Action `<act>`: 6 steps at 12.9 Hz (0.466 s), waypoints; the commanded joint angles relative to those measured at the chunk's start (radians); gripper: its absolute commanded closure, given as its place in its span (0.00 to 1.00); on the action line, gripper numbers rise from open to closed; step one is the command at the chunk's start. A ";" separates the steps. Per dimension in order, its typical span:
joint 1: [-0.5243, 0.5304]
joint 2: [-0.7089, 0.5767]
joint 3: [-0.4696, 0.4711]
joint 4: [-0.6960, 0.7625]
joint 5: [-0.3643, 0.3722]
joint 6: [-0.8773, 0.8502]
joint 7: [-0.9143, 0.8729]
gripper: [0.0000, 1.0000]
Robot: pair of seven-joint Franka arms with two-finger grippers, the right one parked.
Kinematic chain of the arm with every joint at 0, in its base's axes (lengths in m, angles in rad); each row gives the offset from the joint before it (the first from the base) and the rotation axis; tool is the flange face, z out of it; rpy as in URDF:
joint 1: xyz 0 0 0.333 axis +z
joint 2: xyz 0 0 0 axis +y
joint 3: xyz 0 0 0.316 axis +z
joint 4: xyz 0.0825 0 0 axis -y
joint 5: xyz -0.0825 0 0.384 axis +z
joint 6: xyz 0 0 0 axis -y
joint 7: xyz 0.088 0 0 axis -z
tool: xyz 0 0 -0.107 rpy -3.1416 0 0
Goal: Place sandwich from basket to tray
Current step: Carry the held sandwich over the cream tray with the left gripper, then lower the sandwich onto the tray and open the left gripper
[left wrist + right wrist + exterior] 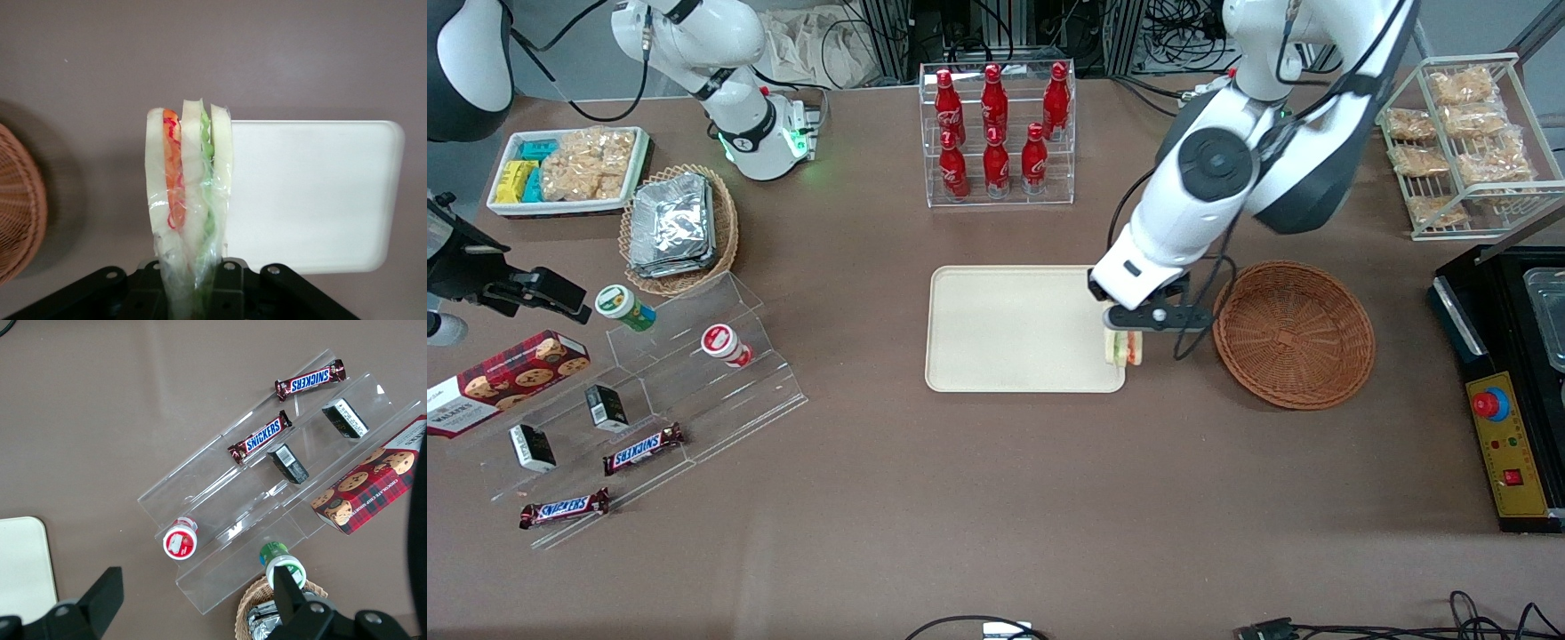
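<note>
Tray (1005,329) on worktop (996,498), rim corner just under hand. Basket (1294,333) beside hand, toward working arm's end. Hand (1129,331) clamped on sandwich (1123,348), wedge hanging above tray's edge nearest basket.

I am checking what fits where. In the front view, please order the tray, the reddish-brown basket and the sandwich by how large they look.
1. Tray, largest.
2. Basket, round, about as wide as the tray's short side.
3. Sandwich, far smallest, held in the hand over the tray's edge nearest the basket; being lifted may make it look slightly larger.
</note>
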 commanded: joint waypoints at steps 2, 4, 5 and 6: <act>-0.006 0.126 -0.020 -0.087 0.133 0.169 -0.088 0.83; -0.006 0.167 -0.020 -0.152 0.213 0.286 -0.144 0.82; -0.006 0.195 -0.020 -0.157 0.247 0.306 -0.164 0.82; -0.006 0.222 -0.020 -0.156 0.271 0.321 -0.184 0.82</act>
